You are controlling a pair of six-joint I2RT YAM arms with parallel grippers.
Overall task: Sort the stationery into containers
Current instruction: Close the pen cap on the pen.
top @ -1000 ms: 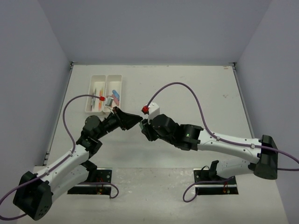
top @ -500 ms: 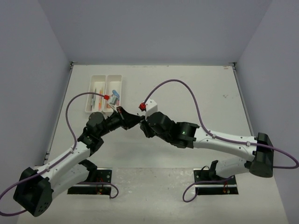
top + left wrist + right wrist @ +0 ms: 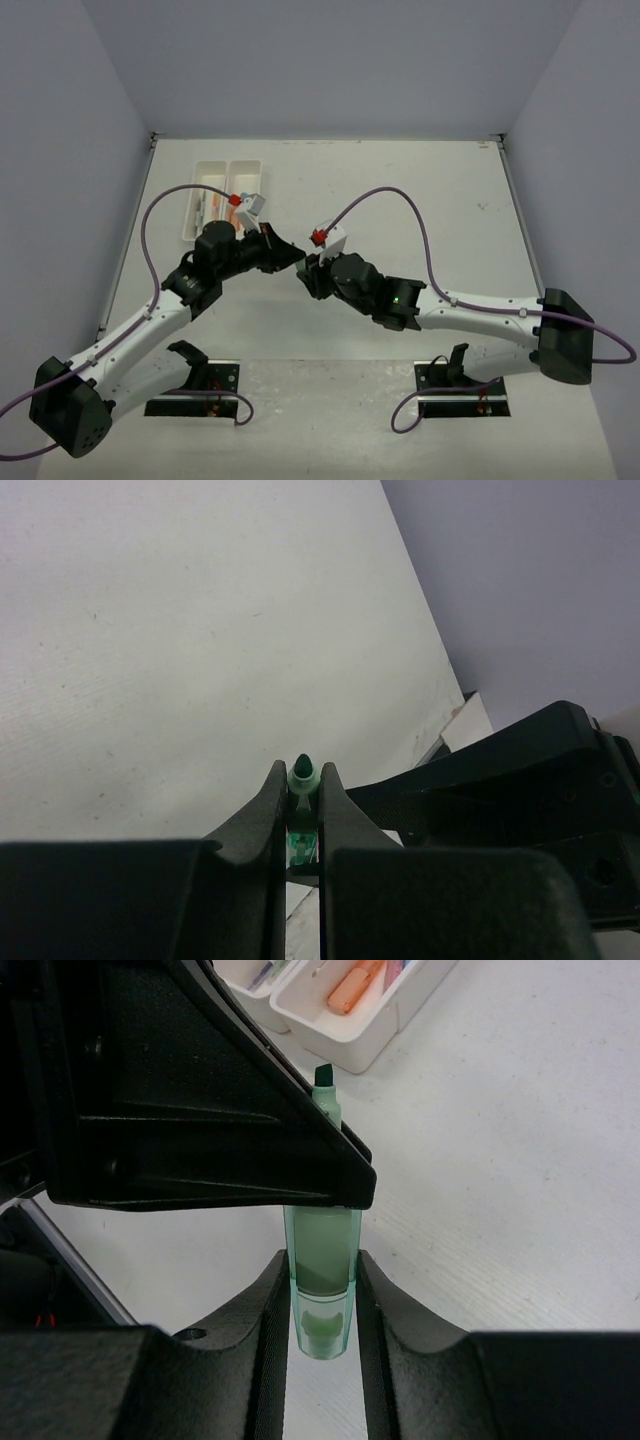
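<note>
Trays point(image 3: 214, 165): landmark, far left.

Left gripper point(image 3: 302, 780): right of the trays and nearer the bases, pinched narrow on the nib end of the green marker point(image 3: 320, 1305).

Marker: in the air above the table point(image 3: 420, 190), spanning both grippers.

Right gripper point(image 3: 322, 1260): further right of the trays, clamped on the marker's barrel.

Step, as I read it: handover, right to left. The left's hold looks shallow, possibly the nib collar only; the wrist view is too tight to confirm.

To do well: right lets go only once the left's hold is firm, then backs off along the barrel. Left swings toward the trays, keeps the marker level and lowers it inside one before opening.
</note>
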